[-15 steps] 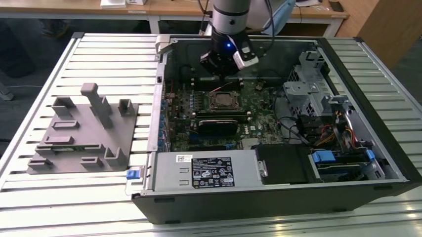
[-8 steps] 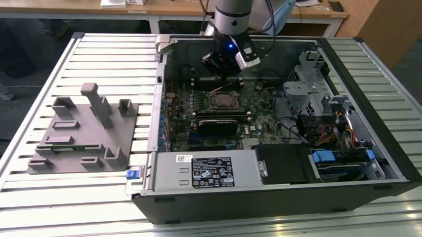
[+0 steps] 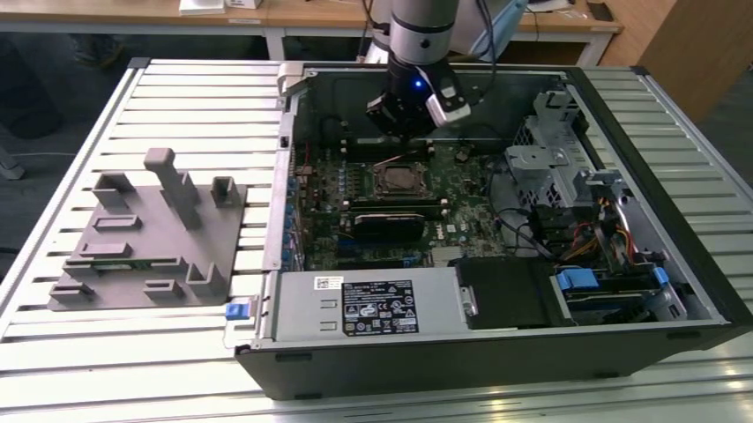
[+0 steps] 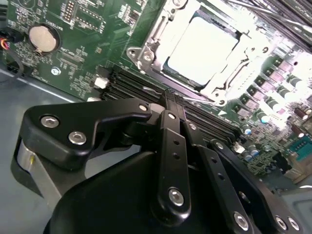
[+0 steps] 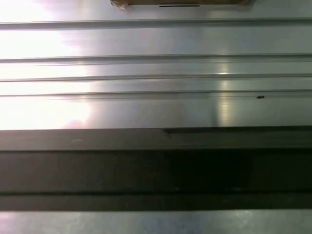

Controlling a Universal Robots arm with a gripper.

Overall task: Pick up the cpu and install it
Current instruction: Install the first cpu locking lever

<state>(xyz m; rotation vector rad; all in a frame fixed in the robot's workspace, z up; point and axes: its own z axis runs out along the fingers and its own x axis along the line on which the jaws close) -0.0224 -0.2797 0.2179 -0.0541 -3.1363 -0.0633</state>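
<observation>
Arm poised over an open computer case on the slatted worktop (image 3: 176, 370)

The computer case (image 3: 659, 220) lies on its side, open upward, so the motherboard (image 3: 459, 220) is reachable; the grey fixture (image 3: 153, 238) sits near the worktop's edge. The gripper (image 3: 406, 123) hangs above the socket (image 4: 195, 48), where the cpu (image 4: 202, 48) apparently already sits, glare-washed. The jaws are shut.
</observation>
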